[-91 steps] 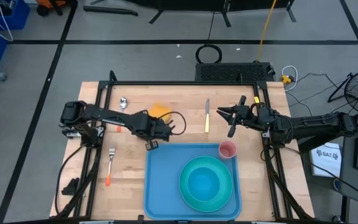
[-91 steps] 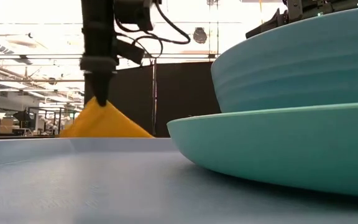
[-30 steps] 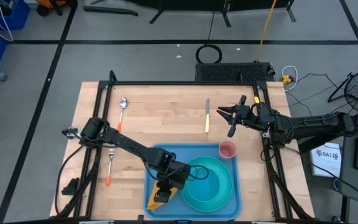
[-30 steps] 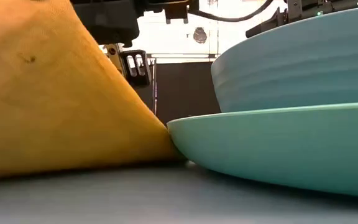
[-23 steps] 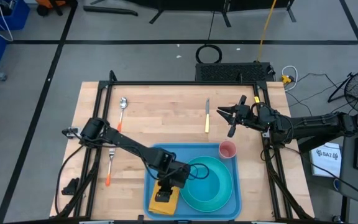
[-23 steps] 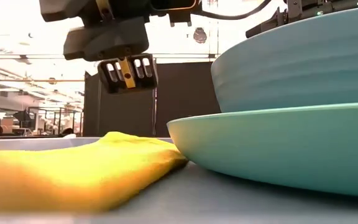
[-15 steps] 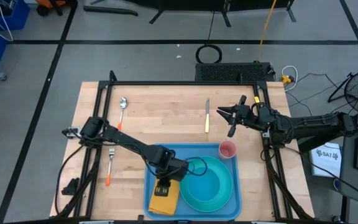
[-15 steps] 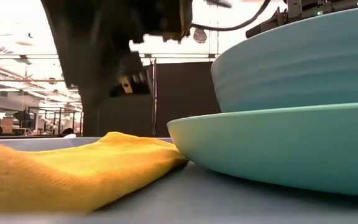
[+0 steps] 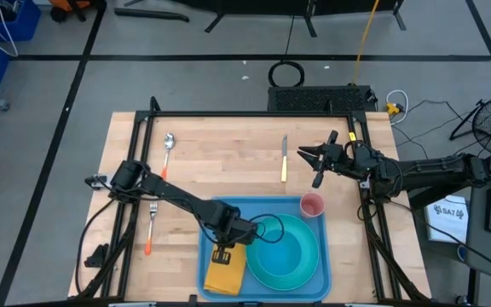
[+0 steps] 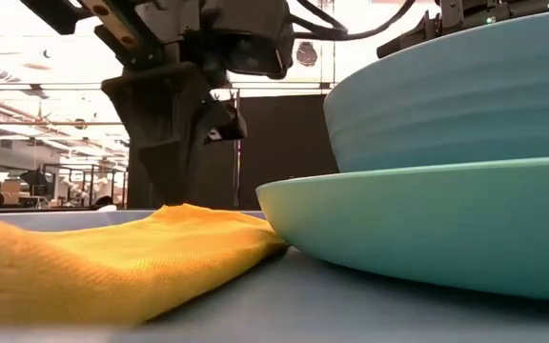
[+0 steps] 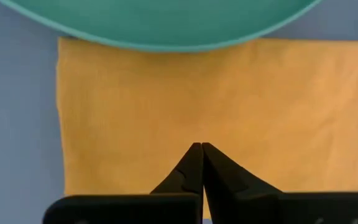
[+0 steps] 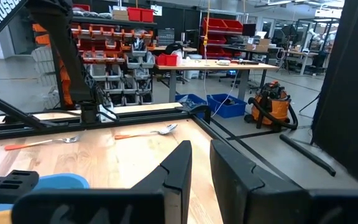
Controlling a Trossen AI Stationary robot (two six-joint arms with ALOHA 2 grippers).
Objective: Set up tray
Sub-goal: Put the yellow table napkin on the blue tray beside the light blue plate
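Observation:
The light-blue tray lies at the table's near edge. A teal plate with a teal bowl on it rests on the tray's right part. A yellow napkin lies flat on the tray's left part, its right edge against the plate's rim. My left gripper is shut and points down over the napkin's far part. My right gripper waits open above the table's far right, clear of everything. My left gripper stands with shut fingers over the napkin's far part, coming from above. I cannot tell whether its tips touch the cloth.
A pink cup stands at the tray's far right corner. A yellow-handled knife lies beyond the tray, a spoon at the far left, and an orange-handled fork left of the tray.
My left gripper held the napkin hanging over the tray's near left, opened and let it go. The napkin dropped and spread flat beside the plate. The gripper then drew a little toward the far edge and shut.

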